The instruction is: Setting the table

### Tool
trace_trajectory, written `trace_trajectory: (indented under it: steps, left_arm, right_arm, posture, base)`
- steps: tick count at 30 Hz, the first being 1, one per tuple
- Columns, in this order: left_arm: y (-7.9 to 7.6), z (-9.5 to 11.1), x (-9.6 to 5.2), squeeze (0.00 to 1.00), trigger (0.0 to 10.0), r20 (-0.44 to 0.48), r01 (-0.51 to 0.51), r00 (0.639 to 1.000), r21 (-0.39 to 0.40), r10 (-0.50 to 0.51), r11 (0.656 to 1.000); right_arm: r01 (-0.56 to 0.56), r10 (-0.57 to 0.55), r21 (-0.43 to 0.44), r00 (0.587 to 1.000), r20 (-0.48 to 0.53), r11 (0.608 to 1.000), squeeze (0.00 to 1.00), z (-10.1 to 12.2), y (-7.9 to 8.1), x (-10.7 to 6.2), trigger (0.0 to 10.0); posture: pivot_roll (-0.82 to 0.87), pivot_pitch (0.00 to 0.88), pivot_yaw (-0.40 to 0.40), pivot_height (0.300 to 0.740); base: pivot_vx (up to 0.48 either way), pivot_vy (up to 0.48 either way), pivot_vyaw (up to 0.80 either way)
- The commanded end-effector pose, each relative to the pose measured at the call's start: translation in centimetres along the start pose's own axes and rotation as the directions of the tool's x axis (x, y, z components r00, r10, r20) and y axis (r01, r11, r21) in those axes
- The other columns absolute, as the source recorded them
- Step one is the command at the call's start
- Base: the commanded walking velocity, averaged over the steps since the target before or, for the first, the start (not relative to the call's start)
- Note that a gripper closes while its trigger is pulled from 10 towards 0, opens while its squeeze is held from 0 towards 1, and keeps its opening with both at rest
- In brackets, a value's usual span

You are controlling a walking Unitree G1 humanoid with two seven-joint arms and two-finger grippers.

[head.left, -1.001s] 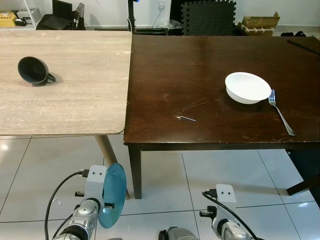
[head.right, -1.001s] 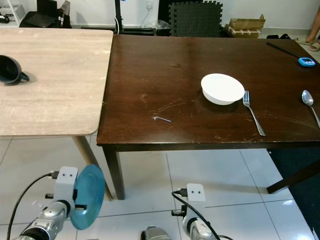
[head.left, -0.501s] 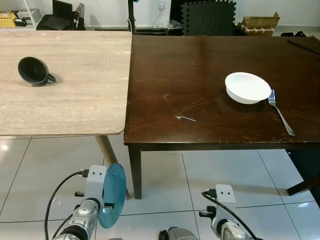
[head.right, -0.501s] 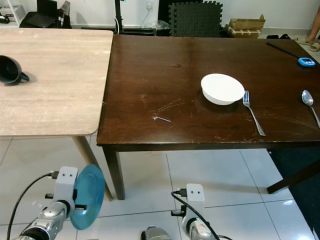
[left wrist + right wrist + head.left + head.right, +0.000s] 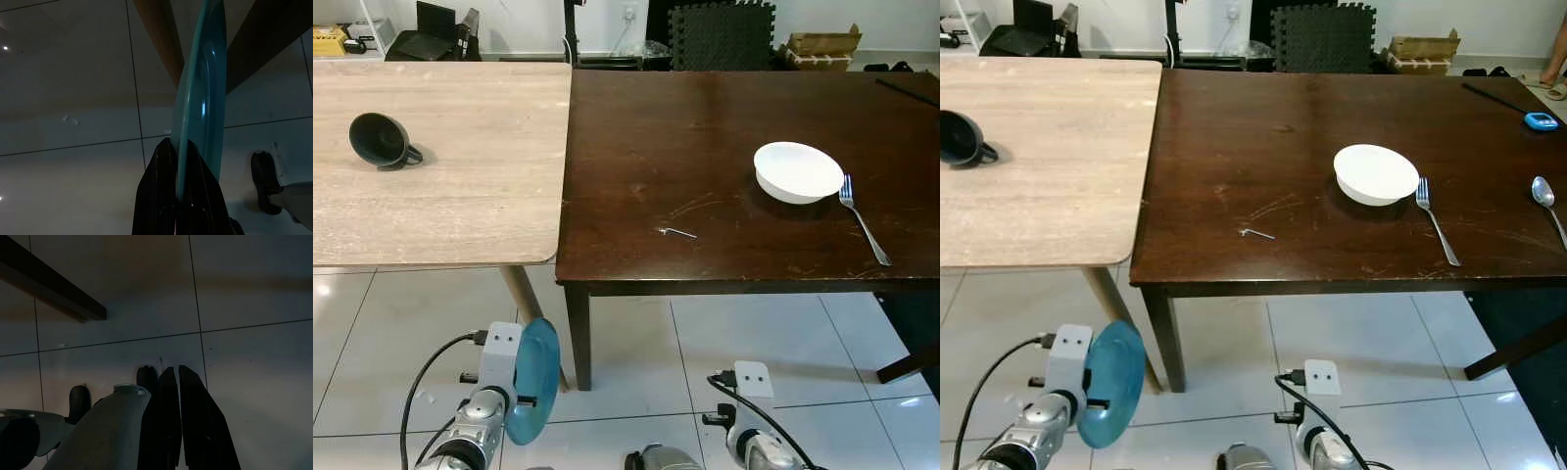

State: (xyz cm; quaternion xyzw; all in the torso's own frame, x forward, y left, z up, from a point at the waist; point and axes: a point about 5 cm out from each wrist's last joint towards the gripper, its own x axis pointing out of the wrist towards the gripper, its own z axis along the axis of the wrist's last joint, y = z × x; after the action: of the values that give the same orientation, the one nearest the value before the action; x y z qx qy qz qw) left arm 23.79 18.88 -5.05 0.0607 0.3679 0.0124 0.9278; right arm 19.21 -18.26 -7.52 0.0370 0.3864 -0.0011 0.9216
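Note:
A teal plate [image 5: 532, 380] hangs on edge below table height, over the floor at my lower left, with my left gripper [image 5: 179, 147] shut on its rim. On the dark table [image 5: 705, 127] a white bowl [image 5: 797, 171] stands at the right, a fork [image 5: 864, 220] just to its right and a spoon [image 5: 1547, 206] farther right. A black mug [image 5: 380, 141] lies on its side on the light wooden table [image 5: 460, 166]. My right gripper [image 5: 175, 374] hangs shut over the floor tiles, holding nothing.
A small metal bit [image 5: 678, 232] lies near the dark table's front edge. A blue object [image 5: 1539, 120] sits at the far right. Foam mats [image 5: 722, 34], a cardboard box [image 5: 820, 45] and a laptop [image 5: 426, 39] stand behind the tables. White tiled floor lies in front.

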Motion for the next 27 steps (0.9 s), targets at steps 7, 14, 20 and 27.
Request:
trace_trajectory:
  steps: [7,14,20,27]
  left_arm:
    - [-0.18,-0.81,-0.15,0.00,10.0,-0.028,0.005,1.000,0.006,-0.004,1.000]
    - [-0.32,-0.93,-0.17,0.00,10.0,-0.032,0.009,0.999,0.008,-0.009,1.000]
    - [-0.33,-1.04,-0.20,0.00,10.0,-0.035,0.009,0.999,0.009,-0.009,1.000]
    - [-0.30,-1.11,-0.22,0.00,10.0,-0.036,0.008,0.999,0.008,-0.007,1.000]
  right_arm:
    - [0.005,-0.005,0.000,1.000,-0.029,1.000,0.00,-0.76,-0.09,-0.20,10.0]
    - [0.008,-0.008,0.001,0.999,-0.031,1.000,0.00,-0.86,-0.16,-0.25,10.0]
    - [0.003,-0.003,-0.003,0.999,-0.037,1.000,0.00,-1.02,-0.05,-0.28,10.0]
    - [-0.001,0.001,-0.006,0.999,-0.038,1.000,0.00,-1.02,0.09,-0.25,10.0]
  posture:
    - [0.04,0.012,0.033,0.740]
    - [0.04,0.010,0.037,0.740]
    - [0.04,0.002,0.034,0.740]
    - [0.04,0.000,0.034,0.740]
  base:
    - [0.000,0.000,0.00]
    - [0.000,0.000,0.00]
    - [0.000,0.000,0.00]
    - [0.000,0.000,0.00]
